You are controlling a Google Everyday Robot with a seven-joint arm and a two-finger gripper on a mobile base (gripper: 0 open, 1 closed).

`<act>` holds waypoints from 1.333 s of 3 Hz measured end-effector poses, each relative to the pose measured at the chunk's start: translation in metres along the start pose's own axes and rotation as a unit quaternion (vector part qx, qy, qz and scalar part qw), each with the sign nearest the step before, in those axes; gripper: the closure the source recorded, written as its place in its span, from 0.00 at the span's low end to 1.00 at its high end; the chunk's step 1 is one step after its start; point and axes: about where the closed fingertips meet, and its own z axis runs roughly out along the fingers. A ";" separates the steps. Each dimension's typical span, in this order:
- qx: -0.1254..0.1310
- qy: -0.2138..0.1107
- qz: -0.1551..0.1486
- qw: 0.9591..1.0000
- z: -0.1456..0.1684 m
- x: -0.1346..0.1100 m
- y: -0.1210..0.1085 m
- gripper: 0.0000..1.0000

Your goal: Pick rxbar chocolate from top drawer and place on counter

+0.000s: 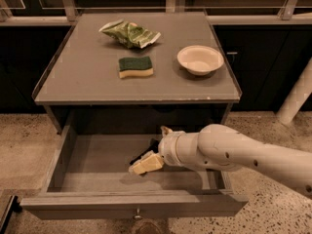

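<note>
The top drawer (58,165) is pulled open below the counter (87,77). My gripper (146,164) reaches into the drawer from the right, low over its grey floor near the middle. The rxbar chocolate (145,154), a black flat bar, lies slantwise right behind the gripper and touches it. Most of the bar is hidden by the gripper and wrist. I cannot tell whether the bar rests on the floor or is lifted.
On the counter are a green wrinkly snack bag (129,34), a green and yellow sponge (135,67) and a white bowl (200,59). A small knob (138,211) is on the drawer front. A white post (297,99) stands at the right.
</note>
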 end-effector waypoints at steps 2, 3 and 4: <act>0.008 0.006 0.007 1.000 0.003 0.007 -0.003 0.00; 0.015 -0.006 0.019 1.000 0.009 0.013 -0.015 0.00; 0.016 -0.019 0.028 0.999 0.016 0.023 -0.025 0.00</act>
